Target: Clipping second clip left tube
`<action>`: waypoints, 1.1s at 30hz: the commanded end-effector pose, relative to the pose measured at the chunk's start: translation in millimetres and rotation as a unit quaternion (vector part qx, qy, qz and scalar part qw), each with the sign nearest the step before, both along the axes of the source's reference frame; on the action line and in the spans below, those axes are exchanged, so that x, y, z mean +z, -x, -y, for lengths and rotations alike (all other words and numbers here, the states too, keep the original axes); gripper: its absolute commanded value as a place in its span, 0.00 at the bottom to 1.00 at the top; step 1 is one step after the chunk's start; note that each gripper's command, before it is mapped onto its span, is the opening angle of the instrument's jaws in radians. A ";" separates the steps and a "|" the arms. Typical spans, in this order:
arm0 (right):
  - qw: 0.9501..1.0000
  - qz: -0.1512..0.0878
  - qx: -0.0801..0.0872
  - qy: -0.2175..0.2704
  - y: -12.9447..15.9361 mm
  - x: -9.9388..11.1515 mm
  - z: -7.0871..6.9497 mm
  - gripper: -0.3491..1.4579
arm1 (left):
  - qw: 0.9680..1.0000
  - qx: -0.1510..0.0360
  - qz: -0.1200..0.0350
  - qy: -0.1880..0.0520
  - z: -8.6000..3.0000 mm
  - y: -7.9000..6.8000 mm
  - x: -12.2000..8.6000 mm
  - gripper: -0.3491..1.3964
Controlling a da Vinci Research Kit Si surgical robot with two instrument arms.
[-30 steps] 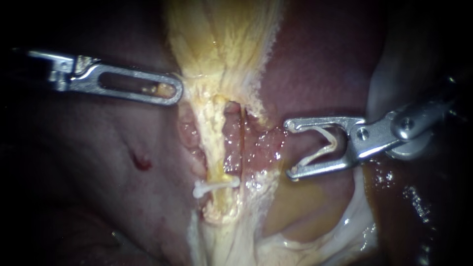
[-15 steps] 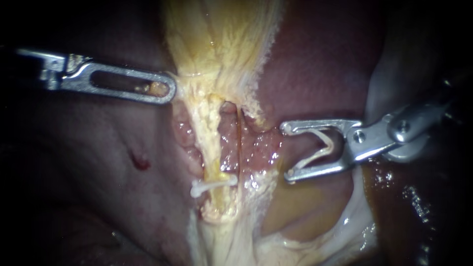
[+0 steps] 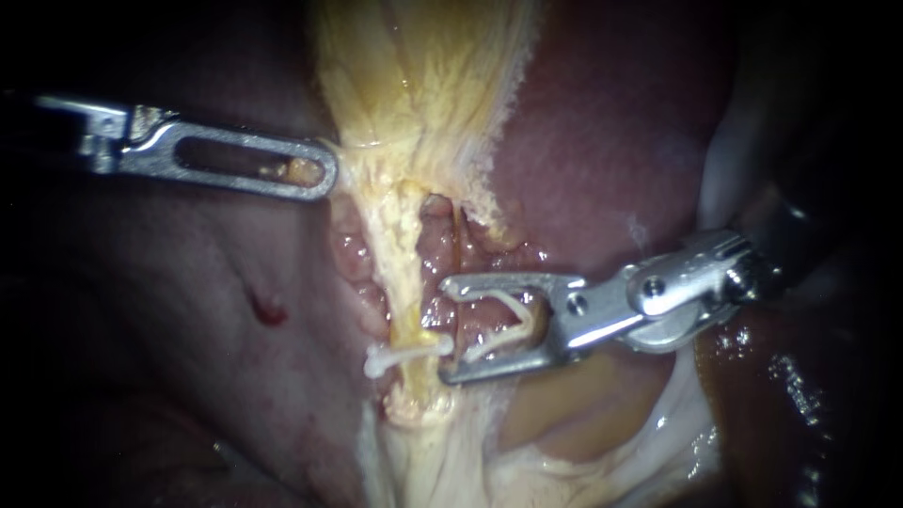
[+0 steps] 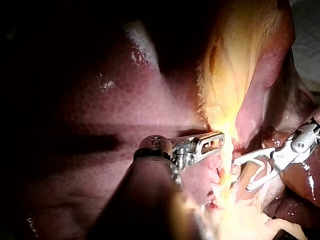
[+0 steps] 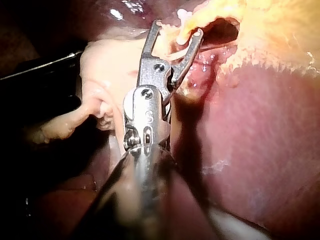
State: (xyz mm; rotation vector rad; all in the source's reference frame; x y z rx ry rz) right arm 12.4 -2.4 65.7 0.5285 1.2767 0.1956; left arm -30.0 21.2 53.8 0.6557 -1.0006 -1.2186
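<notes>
The left tube is a pale yellow strand running down from the gallbladder. A white clip sits shut across its lower part. My right instrument comes in from the right; its jaws stand wide with an open white clip seated between them. Its tips lie over the reddish tissue just right of the left tube and beside the placed clip's right end. The tube itself is outside the jaws. My left instrument has slotted jaws shut on the gallbladder's yellow edge, also seen in the left wrist view.
Dark red liver surrounds the site on both sides. A small red spot marks the liver to the left. Pale tissue and wet fluid lie below the right instrument's shaft. A reddish strand runs right of the left tube.
My right instrument has moved left and downward with its open clip, from beside the liver to the tubes. The left instrument holds its grip, almost still.
</notes>
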 end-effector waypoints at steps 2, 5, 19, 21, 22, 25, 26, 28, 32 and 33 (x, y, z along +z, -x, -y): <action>1.000 0.001 0.001 -0.008 -0.4 1.3 0.5 0.46 | 1.000 0.000 -0.001 0.000 0.0 0.0 0.0 0.00; 1.000 0.002 0.000 -0.020 -0.7 2.9 1.0 0.46 | 1.000 0.000 -0.001 0.000 0.0 0.0 0.0 0.00; 0.999 0.005 0.001 -0.047 -0.3 6.6 0.8 0.46 | 1.000 -0.001 -0.001 0.000 0.1 0.1 -0.2 0.00; 0.999 0.006 0.001 -0.050 -0.2 6.5 0.7 0.46 | 1.000 -0.001 -0.001 0.000 0.1 0.1 -0.2 0.00; 0.999 0.006 0.001 -0.050 -0.2 6.5 0.7 0.46 | 1.000 -0.001 -0.001 0.000 0.1 0.1 -0.2 0.00; 0.998 0.004 0.001 -0.057 -0.2 6.5 0.7 0.46 | 1.000 -0.001 -0.001 0.000 0.1 0.1 -0.2 0.00; 0.998 0.001 0.002 -0.060 -0.2 6.5 0.7 0.46 | 1.000 -0.001 -0.001 0.000 0.1 0.1 -0.2 0.00; 0.997 -0.005 0.002 -0.073 -0.3 6.5 0.8 0.46 | 1.000 -0.001 -0.001 0.000 0.1 0.1 -0.2 0.00; 0.996 -0.018 -0.002 -0.088 -0.7 6.3 0.9 0.46 | 1.000 -0.001 -0.001 0.000 0.1 0.1 -0.2 0.00; 0.996 -0.021 -0.004 -0.090 -1.0 6.3 1.0 0.46 | 1.000 -0.001 -0.001 0.000 0.2 0.1 -0.2 0.00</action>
